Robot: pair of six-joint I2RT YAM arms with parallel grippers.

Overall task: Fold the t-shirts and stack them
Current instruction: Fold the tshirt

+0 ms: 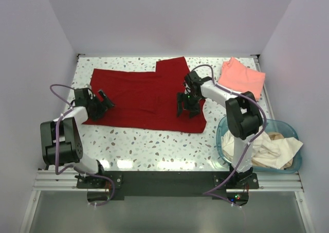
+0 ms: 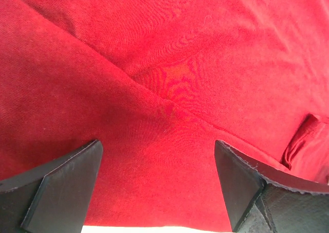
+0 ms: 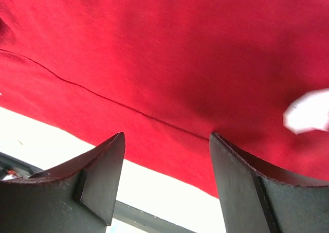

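Observation:
A large dark red t-shirt [image 1: 144, 94] lies spread flat across the table, one sleeve pointing to the back. My left gripper [image 1: 105, 100] is at its left edge, open. Only red cloth [image 2: 169, 89] with a diagonal fold shows between its fingers [image 2: 67, 186]. My right gripper [image 1: 187, 107] stands open over the shirt's right part. In the right wrist view its midpoint [image 3: 167, 145] is above the shirt's edge [image 3: 154, 53], beside a seam line, with a blurred white patch [image 3: 308, 112] to the right. A folded salmon-pink t-shirt [image 1: 241, 76] rests at the back right.
A translucent teal basket [image 1: 224, 127] sits at the front right beside the right arm's base, with crumpled cream-white t-shirts [image 1: 272, 148] in it. White walls close in the speckled table [image 1: 154, 145] on three sides. A metal rail runs along the near edge.

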